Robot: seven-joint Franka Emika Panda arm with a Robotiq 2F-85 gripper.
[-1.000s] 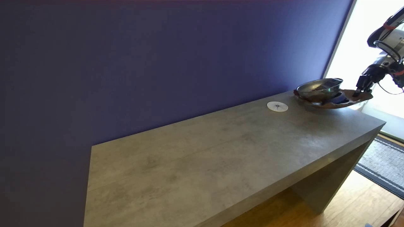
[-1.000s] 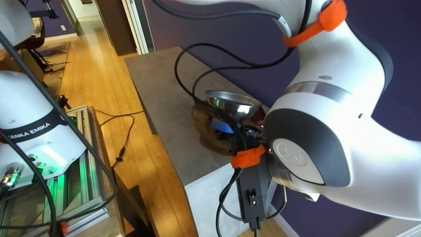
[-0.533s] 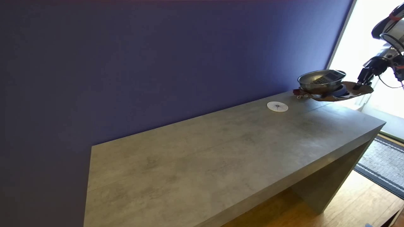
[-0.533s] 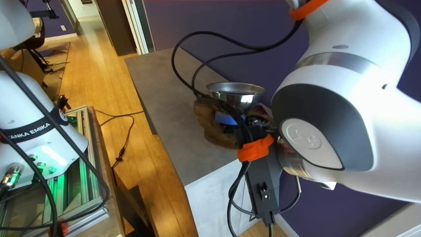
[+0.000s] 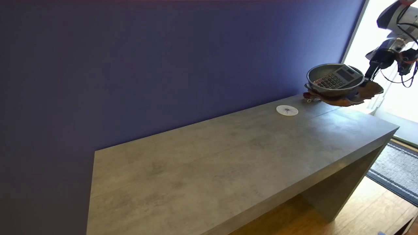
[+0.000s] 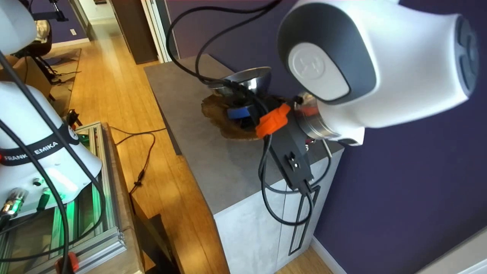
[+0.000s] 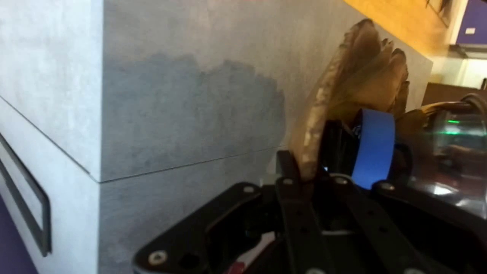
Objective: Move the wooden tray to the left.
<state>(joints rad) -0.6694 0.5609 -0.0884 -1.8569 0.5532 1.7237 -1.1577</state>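
The wooden tray (image 5: pixel 371 90) is an orange-brown dish with an irregular edge. It hangs tilted above the far end of the grey table; its shadow falls on the tabletop in the wrist view. The tray also shows in an exterior view (image 6: pixel 224 123) and in the wrist view (image 7: pixel 363 82). My gripper (image 7: pixel 306 171) is shut on the tray's rim, one finger on each side of it. The gripper also shows in an exterior view (image 5: pixel 369 77). A silver metal bowl (image 6: pixel 253 80) rides on the tray with a calculator (image 5: pixel 336 78) inside. A blue ring-shaped object (image 7: pixel 374 148) sits beside the bowl.
A flat white disc (image 5: pixel 287 110) lies on the grey table (image 5: pixel 212 169) near the purple wall (image 5: pixel 196 65). A small red wheeled object (image 5: pixel 311 96) is behind the tray, partly hidden. Loose arm cables (image 6: pixel 182 61) loop near the bowl in an exterior view.
The tray has risen off the table with the bowl and blue object on it. It has since tilted, showing more of the calculator. The gripper and tray have shifted further along the table.
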